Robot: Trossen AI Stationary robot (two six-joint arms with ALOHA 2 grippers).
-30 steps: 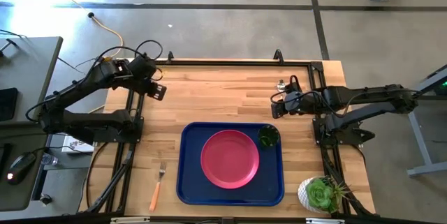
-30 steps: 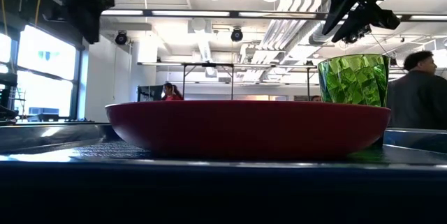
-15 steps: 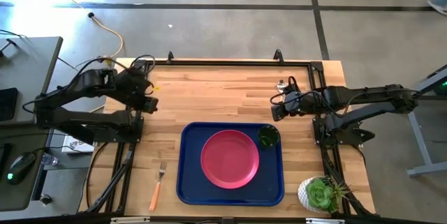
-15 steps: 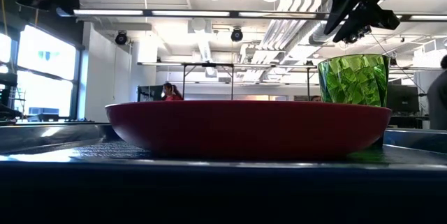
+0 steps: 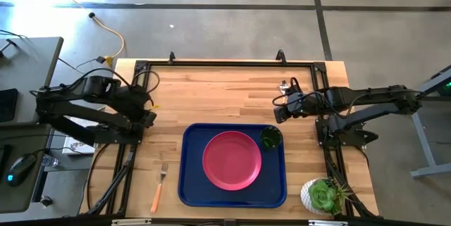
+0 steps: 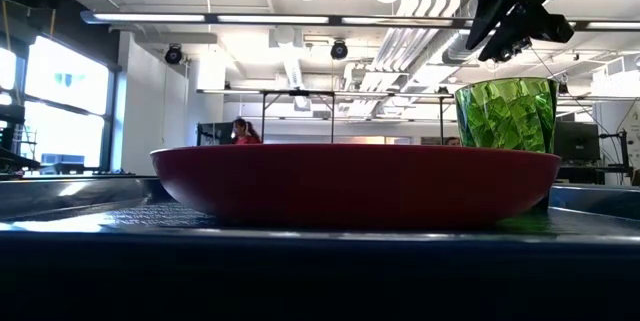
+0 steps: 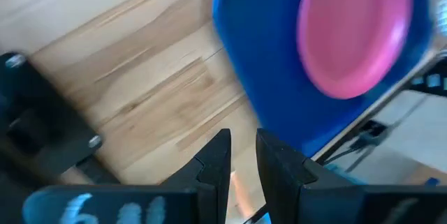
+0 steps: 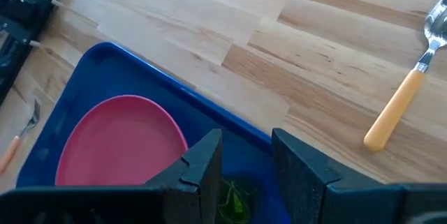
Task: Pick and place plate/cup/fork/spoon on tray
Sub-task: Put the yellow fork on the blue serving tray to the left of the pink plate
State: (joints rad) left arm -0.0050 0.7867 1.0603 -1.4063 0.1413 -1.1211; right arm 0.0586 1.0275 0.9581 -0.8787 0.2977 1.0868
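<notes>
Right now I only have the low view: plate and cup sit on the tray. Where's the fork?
Observer: In the high view the fork lies on the wood, off the left side of the tray.
Operator: Spoon?
Observer: It shows best in the right wrist view. The spoon lies on bare wood, also off the tray.
Operator: Is the left gripper holding anything?
Observer: No. The left gripper is at the table's left edge, with its fingers slightly apart and nothing between them.
</notes>
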